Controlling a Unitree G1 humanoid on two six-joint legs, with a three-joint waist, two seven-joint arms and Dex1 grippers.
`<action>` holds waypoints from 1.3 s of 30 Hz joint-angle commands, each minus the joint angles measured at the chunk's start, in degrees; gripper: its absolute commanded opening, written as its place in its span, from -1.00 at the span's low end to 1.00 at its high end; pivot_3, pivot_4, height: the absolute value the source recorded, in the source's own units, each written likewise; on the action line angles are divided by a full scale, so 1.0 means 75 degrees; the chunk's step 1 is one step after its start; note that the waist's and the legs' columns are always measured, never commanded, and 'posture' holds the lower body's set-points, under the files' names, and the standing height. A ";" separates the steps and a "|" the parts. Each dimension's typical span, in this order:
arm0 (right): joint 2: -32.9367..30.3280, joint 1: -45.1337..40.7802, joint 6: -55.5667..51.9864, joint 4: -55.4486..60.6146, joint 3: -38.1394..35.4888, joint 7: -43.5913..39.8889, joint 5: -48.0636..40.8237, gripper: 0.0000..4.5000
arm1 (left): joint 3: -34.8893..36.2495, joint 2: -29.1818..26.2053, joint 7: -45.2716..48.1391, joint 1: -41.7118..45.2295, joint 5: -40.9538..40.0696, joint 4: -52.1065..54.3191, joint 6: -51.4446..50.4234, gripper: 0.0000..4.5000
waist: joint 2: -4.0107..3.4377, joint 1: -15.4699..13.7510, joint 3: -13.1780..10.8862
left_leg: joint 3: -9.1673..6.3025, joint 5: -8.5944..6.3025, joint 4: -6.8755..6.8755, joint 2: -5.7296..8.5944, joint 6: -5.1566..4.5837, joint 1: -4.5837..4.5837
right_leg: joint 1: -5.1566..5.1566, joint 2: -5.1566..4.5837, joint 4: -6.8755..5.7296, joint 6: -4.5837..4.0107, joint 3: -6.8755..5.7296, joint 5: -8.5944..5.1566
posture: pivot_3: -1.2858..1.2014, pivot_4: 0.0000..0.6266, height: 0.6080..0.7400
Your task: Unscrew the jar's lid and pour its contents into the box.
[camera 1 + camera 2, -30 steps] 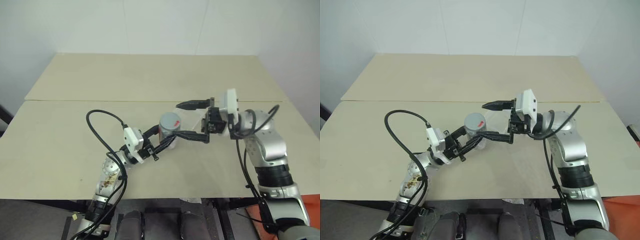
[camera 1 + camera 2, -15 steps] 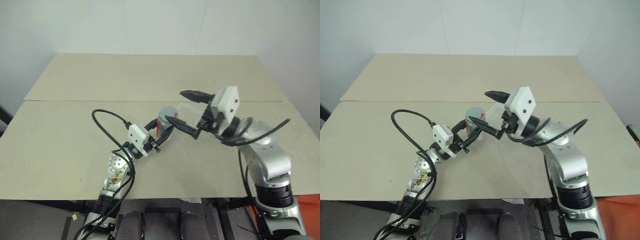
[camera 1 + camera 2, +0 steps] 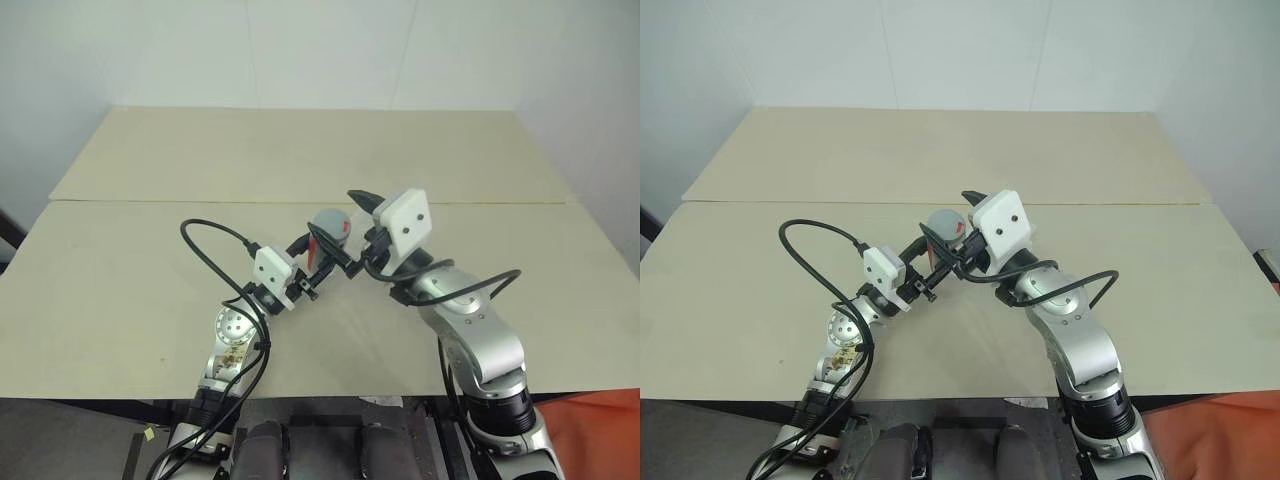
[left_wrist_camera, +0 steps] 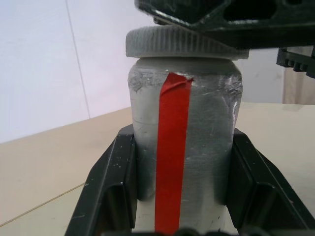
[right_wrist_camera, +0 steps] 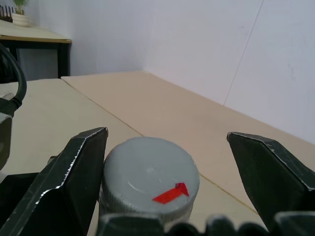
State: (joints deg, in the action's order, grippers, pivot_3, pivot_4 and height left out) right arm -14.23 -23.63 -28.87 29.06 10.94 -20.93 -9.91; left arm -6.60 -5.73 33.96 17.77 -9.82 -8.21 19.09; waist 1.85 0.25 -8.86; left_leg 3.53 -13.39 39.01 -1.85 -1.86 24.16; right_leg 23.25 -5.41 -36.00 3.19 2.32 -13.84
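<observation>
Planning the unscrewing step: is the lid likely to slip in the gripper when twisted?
Probably not: the lid has a ribbed edge that should give purchase. It looks stiff. The jar, clamped by the left gripper, likely won't turn with it.

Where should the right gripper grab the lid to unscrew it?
By its ribbed rim, coming in from the side. The lid sits flat on the jar, which the left gripper clamps by the body, and the open right gripper already straddles it.

The counter (image 3: 150,290) is viewed from overhead by both eye cameras; the jar (image 4: 184,147) is framed close by both wrist cameras.
</observation>
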 commanded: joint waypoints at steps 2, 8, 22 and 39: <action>0.0090 -0.0010 -0.0028 0.0280 0.0084 0.0082 0.0049 0.98 | -0.0001 0.0040 -0.0076 0.0111 -0.0012 0.0174 0.0216 -0.14 | 0.0000 0.0015 0.0000 | 0.0000 0.0000 0.0000 0.0000 0.0000 0.0000 | -0.0001 0.0000 0.0000 0.0000 0.0000 0.0000 | 0.03 -0.52 1.00; 0.0309 -0.0048 -0.0072 0.0033 -0.0018 0.0307 0.0081 0.98 | 0.0008 0.0090 -0.0071 0.0132 -0.0061 0.0203 0.0161 -0.14 | 0.0000 0.0049 0.0000 | -0.0001 0.0000 0.0000 -0.0001 0.0000 0.0000 | 0.0000 0.0001 0.0000 0.0000 0.0000 0.0000 | 0.03 -0.52 1.00; 0.0368 0.0030 -0.0234 0.0101 0.0117 0.0222 -0.0027 0.98 | 0.0026 0.0133 -0.0027 0.0140 -0.0138 0.0207 0.0098 -0.14 | 0.0000 0.0058 0.0000 | -0.0001 0.0000 0.0000 -0.0001 0.0000 0.0000 | 0.0000 0.0002 0.0000 0.0000 0.0000 0.0000 | 0.03 -0.52 1.00; 0.0189 0.0069 -0.0239 0.0046 -0.0029 -0.0028 -0.0292 0.26 | -0.0012 0.0089 0.0235 0.0137 -0.0391 0.0170 0.0049 -0.14 | 0.0000 0.0056 0.0000 | -0.0001 0.0000 0.0000 -0.0001 0.0000 0.0000 | 0.0000 0.0002 0.0000 0.0000 -0.0001 0.0000 | 0.03 -0.52 1.00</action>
State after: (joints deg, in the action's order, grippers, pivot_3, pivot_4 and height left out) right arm -11.74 -23.21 -31.24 28.14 12.08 -19.68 -11.40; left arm -6.48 -5.01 34.31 17.87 -11.15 -8.53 18.70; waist 1.85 0.67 -8.86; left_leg 3.52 -13.39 39.01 -1.86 -1.86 24.16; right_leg 23.24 -5.40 -36.01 3.19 2.32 -13.84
